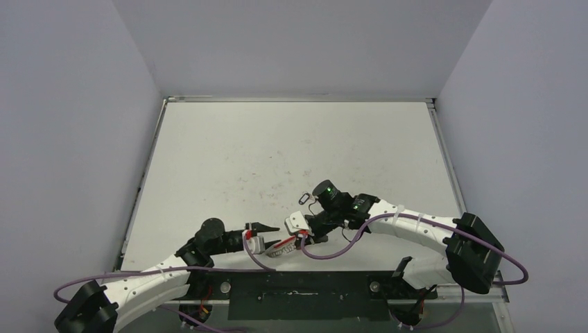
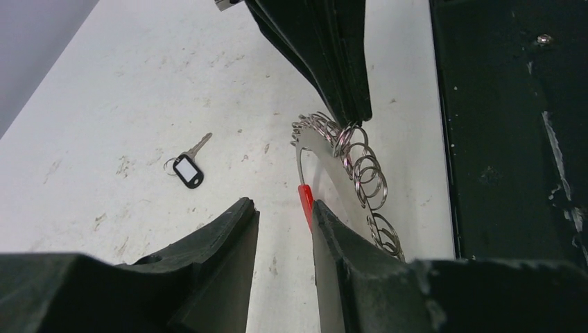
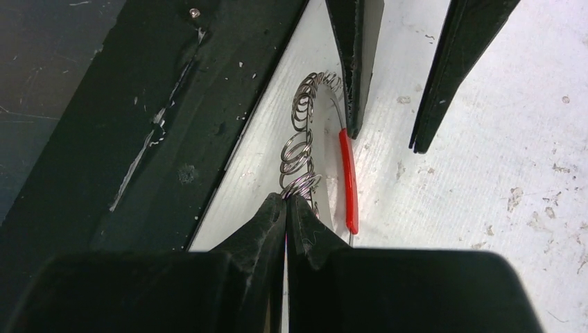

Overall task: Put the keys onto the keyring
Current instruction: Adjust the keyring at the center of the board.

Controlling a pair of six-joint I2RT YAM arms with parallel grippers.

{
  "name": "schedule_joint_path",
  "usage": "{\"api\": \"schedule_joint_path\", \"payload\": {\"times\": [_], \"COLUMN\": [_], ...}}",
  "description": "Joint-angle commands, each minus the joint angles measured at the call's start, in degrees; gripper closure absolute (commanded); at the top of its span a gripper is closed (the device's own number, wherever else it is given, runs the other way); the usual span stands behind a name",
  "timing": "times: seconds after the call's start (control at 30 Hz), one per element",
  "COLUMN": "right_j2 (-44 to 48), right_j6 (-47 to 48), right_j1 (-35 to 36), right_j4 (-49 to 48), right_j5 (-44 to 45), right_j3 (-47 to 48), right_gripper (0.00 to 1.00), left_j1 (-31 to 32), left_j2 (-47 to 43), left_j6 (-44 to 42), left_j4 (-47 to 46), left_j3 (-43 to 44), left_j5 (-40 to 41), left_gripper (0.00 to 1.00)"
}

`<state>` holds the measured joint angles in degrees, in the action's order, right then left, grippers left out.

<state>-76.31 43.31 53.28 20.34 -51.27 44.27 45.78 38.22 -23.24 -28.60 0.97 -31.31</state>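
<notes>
Currently right gripper [image 3: 286, 198] clamps keyring [image 3: 295, 148] steady for me; left gripper [image 2: 284, 205] half-open, empty, red sleeve [image 3: 347, 173] at one finger.

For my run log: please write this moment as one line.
right gripper: shut on keyring | left gripper: open, at its red sleeve | loose key: on table, apart, not yet threaded

keyring [image 3: 297, 154]: shiny metal, glossy red sleeve | key [image 2: 187, 170]: metal, perhaps plastic head | table [image 2: 139, 83]: matt, scuffed
</notes>
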Motion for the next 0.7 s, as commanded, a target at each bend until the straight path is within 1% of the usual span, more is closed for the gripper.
{"api": "schedule_joint_path", "payload": {"times": [0.0,0.07,0.27,0.4,0.67], "right_j2": [0.1,0.0,-0.1,-0.2,-0.9], "right_j6": [0.6,0.0,-1.2,-2.6,-3.2], "right_j1": [-0.1,-0.2,-0.1,-0.1,-0.1], "right_j4": [-1.8,-2.5,-3.6,-4.9,-5.4], "right_j5": [-4.0,-4.1,-4.3,-4.3,-5.0], "right_j3": [2.8,2.8,3.1,3.2,4.0], "right_gripper": [1.00,1.00,1.00,1.00,1.00], "left_j1": [0.7,1.1,2.2,3.2,4.8], "left_j2": [1.3,1.7,3.0,4.9,8.6], "left_j6": [-3.3,-3.5,-3.4,-2.7,-2.7], "left_j4": [-5.9,-6.6,-7.4,-10.0,-14.4], "left_j3": [2.9,2.8,2.8,2.6,2.7], "left_j5": [-6.0,-6.6,-5.0,-4.5,-2.2], "left_gripper": [0.67,0.66,0.66,0.66,0.71]}}
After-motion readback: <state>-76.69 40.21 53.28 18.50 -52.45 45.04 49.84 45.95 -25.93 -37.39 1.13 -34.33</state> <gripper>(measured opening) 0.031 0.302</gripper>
